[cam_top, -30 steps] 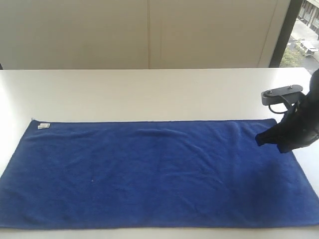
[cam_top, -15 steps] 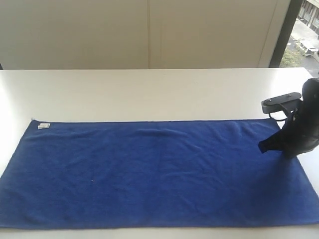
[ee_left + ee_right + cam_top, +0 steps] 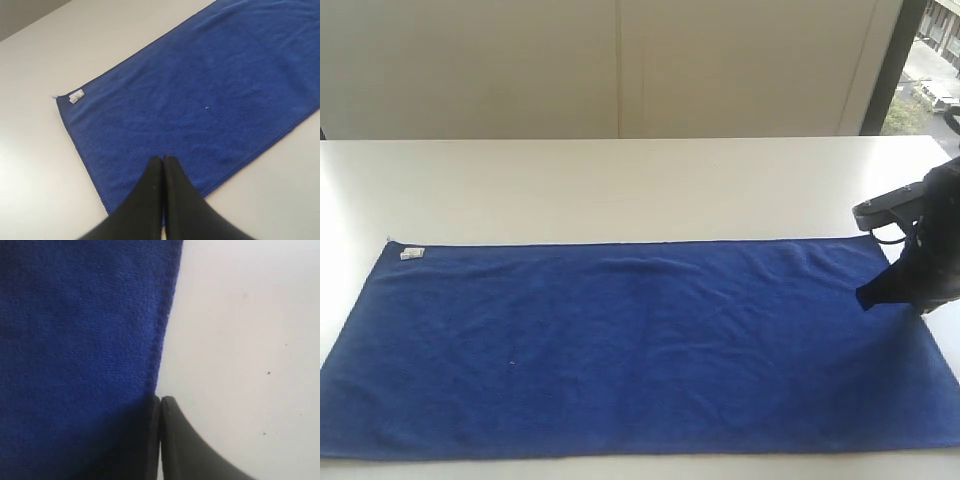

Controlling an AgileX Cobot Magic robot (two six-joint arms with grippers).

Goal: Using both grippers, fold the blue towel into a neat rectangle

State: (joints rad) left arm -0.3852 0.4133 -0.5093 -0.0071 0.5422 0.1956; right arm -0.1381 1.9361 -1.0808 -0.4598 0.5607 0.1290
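Note:
The blue towel point(image 3: 630, 345) lies spread flat and long across the white table point(image 3: 620, 185), its small white tag point(image 3: 412, 253) at the far left corner. My right gripper point(image 3: 867, 296) hangs over the towel's right end, shut and empty; in the right wrist view its tips point(image 3: 160, 401) sit right at the towel's point(image 3: 75, 350) hemmed edge, close above the cloth. My left gripper point(image 3: 163, 159) is out of the exterior view. The left wrist view shows it shut and empty, above the towel point(image 3: 200, 95) near a corner, with the tag point(image 3: 76, 96) beyond.
A pale wall point(image 3: 620, 65) stands behind the table. A window strip point(image 3: 930, 60) shows at the far right. Bare table top lies behind the towel and to its right point(image 3: 240, 340).
My right gripper has drawn back to the right, from over the towel's right part to its right end. The towel has moved slightly to the right.

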